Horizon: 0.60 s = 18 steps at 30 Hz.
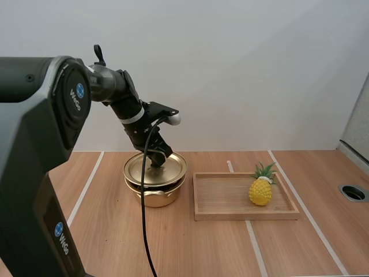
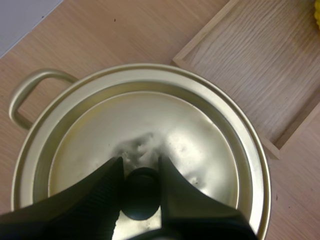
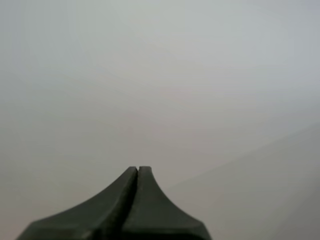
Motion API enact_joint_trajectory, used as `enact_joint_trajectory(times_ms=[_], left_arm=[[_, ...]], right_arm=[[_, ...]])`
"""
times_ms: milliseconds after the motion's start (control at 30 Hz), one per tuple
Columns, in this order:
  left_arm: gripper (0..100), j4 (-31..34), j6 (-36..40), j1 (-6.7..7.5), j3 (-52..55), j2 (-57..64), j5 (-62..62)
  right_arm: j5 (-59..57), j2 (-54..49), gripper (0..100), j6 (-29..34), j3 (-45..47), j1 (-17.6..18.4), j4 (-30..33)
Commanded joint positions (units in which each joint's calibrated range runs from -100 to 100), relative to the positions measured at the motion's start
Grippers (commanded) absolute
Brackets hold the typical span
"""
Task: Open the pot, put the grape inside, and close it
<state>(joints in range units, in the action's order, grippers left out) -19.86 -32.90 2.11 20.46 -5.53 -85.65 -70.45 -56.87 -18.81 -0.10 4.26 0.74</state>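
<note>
A gold pot (image 1: 154, 196) stands left of the tray, its gold lid (image 1: 155, 169) level over its rim; the lid hangs just above it. My left gripper (image 1: 157, 163) is shut on the lid's black knob (image 2: 141, 195), seen up close with the left gripper (image 2: 141, 165) pinching it at the middle of the lid (image 2: 150, 125). The pot's loop handle (image 2: 27, 92) sticks out beside the lid. A yellow toy pineapple (image 1: 260, 188) stands in the wooden tray (image 1: 230, 199). My right gripper (image 3: 137, 171) is shut on nothing, facing a blank grey surface.
The wooden tray (image 2: 260, 55) lies close to the pot's right side. White tape lines (image 1: 86, 187) run along the table. A round hole (image 1: 353, 193) sits near the table's right edge.
</note>
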Motion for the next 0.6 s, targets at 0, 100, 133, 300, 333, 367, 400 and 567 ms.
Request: enact_joint_trajectory(times_ms=[0,100,133,300,333,367,400,567], left_arm=[[0,-1.3,-0.3,-0.06,0.9,-0.7,2.7],[0,-1.3,-0.4,-0.06,1.4,-1.4,2.9],[0,-1.3,-0.4,-0.06,1.6,-1.6,3.2],[0,-1.3,-0.4,-0.06,1.7,-1.9,3.1],[0,-1.4,-0.4,-0.06,1.7,-1.9,3.1],[0,-1.4,-0.4,-0.06,1.7,-1.9,3.1],[0,-1.4,-0.4,-0.06,1.7,-1.9,3.3],[0,-1.3,-0.4,-0.06,1.7,-1.9,3.5]], right_arm=[[0.4,-0.2,0,0.4,-0.6,-0.2,0.4],[0.4,-0.2,0,0.4,-0.6,-0.2,0.4],[0.4,-0.2,0,0.4,-0.6,-0.2,0.4],[0.4,-0.2,0,0.4,-0.6,-0.2,0.4],[0.4,-0.2,0,0.4,-0.6,-0.2,0.4],[0.4,-0.2,0,0.4,-0.6,-0.2,0.4],[0.4,-0.2,0,0.4,-0.6,-0.2,0.4],[0.4,-0.2,0,0.4,-0.6,-0.2,0.4]])
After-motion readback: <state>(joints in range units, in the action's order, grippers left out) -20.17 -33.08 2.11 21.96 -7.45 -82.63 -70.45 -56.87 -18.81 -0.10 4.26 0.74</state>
